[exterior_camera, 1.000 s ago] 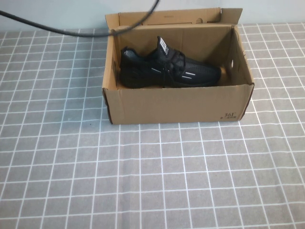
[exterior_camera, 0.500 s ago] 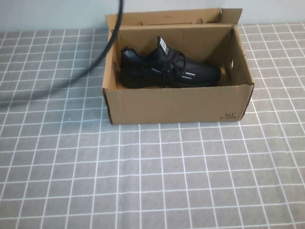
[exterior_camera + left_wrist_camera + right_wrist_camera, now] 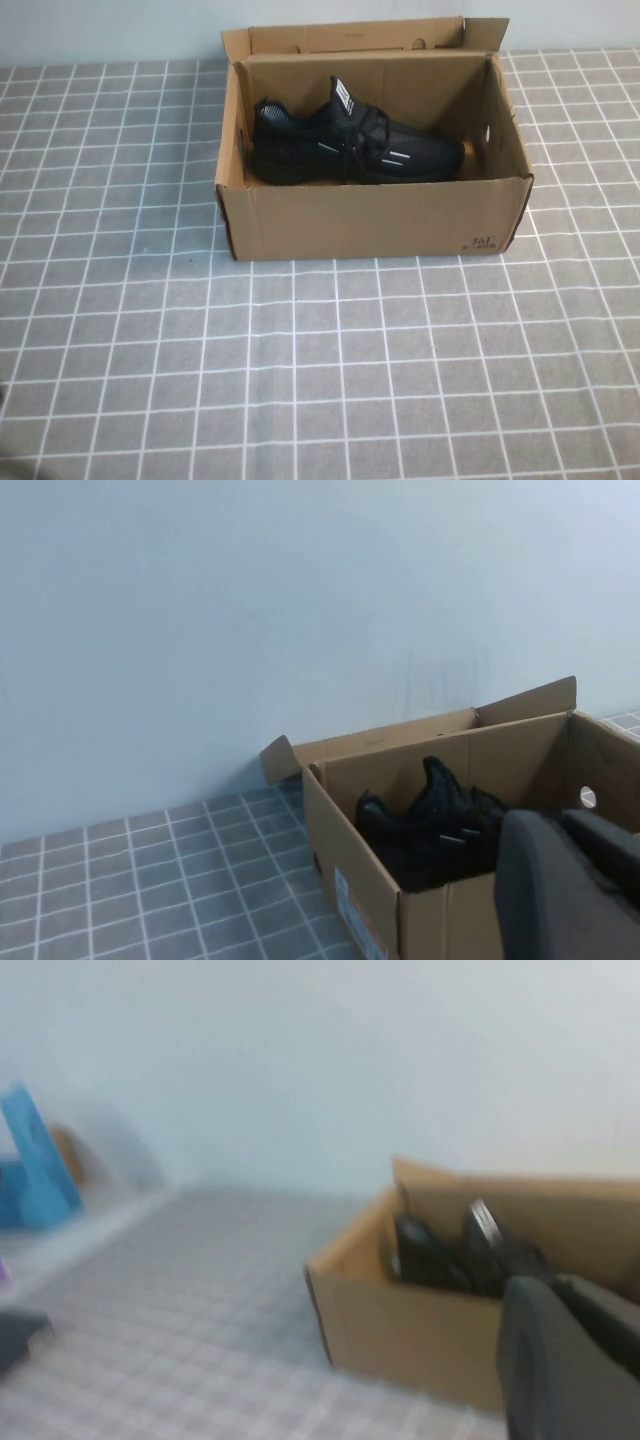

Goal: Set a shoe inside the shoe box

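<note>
The black shoe (image 3: pixel 355 148) lies on its side inside the brown shoe box (image 3: pixel 375 215), toe toward the box's right end, white tongue tag up. The box stands open at the back middle of the table. Neither gripper shows in the high view. In the left wrist view the left gripper (image 3: pixel 568 825) is shut and empty, off to the box's (image 3: pixel 360 900) left, with the shoe (image 3: pixel 435 825) visible inside. In the right wrist view the right gripper (image 3: pixel 555 1290) is shut and empty, away from the box (image 3: pixel 400 1325) and shoe (image 3: pixel 450 1255).
The table is covered with a grey cloth with a white grid (image 3: pixel 300 380). A pale wall stands behind the box. A blue object (image 3: pixel 35 1160) stands on a ledge far off in the right wrist view.
A black cable that crossed the upper left of the high view swung down to the left and out of view. The shoe and box have not moved.
</note>
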`<move>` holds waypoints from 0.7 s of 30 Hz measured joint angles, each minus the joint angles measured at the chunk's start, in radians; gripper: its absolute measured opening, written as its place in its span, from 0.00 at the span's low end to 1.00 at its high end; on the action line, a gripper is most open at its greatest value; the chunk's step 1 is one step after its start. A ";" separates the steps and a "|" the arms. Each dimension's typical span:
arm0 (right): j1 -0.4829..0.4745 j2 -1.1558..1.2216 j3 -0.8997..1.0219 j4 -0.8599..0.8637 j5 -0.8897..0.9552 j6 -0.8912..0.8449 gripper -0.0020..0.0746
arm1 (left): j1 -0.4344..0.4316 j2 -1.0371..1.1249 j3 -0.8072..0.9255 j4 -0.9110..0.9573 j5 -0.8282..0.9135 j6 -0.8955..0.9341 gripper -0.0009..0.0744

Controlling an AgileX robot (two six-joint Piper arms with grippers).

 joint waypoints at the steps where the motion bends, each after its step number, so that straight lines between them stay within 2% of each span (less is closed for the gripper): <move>1: 0.000 0.000 0.043 0.006 -0.079 0.000 0.01 | 0.000 -0.054 0.049 -0.002 -0.014 0.002 0.01; 5: 0.000 0.000 0.200 0.022 -0.348 0.000 0.01 | 0.000 -0.219 0.208 -0.007 -0.078 0.002 0.01; 11: 0.000 0.000 0.364 0.025 -0.638 0.000 0.01 | 0.000 -0.310 0.391 -0.011 -0.129 0.002 0.01; 17: 0.000 0.002 0.405 0.025 -0.704 0.000 0.01 | 0.000 -0.311 0.541 -0.011 -0.163 0.004 0.01; 21: 0.000 0.002 0.406 0.027 -0.704 0.000 0.01 | 0.000 -0.311 0.577 -0.011 -0.144 0.004 0.01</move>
